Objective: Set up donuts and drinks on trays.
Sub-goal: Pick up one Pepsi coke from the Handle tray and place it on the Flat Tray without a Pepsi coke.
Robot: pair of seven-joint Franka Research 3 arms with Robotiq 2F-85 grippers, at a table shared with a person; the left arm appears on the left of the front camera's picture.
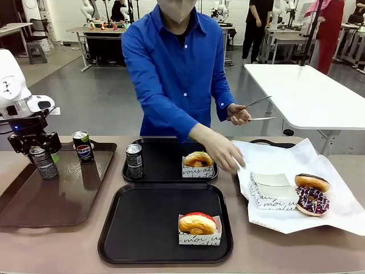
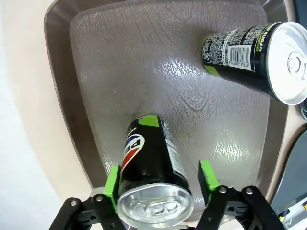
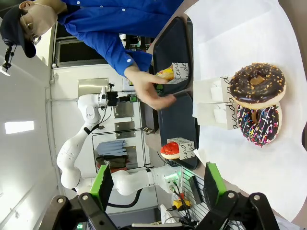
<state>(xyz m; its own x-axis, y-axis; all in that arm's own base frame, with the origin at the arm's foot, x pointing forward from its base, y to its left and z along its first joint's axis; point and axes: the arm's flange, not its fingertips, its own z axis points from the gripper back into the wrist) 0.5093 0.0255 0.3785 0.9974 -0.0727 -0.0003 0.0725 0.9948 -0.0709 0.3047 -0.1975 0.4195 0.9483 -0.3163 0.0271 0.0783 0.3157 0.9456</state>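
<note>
Two cans (image 1: 84,146) on brown tray (image 1: 34,205) left of near black tray (image 1: 142,228), left gripper (image 2: 159,177) loosely astride one, one red-iced donut (image 1: 197,224) on that black tray, third can (image 1: 134,161) and sleeved donut (image 1: 198,160) on far black tray (image 1: 165,157) behind, two chocolate donuts (image 1: 312,201) to its right, right gripper (image 3: 158,176) spread wide

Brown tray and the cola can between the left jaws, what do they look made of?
Tray: probably moulded plastic, glossy brown, going by its pebbled grain and bright glare. Can: metal, likely aluminium, with a bare silvery lid and pull tab; its wall is printed glossy black.
</note>
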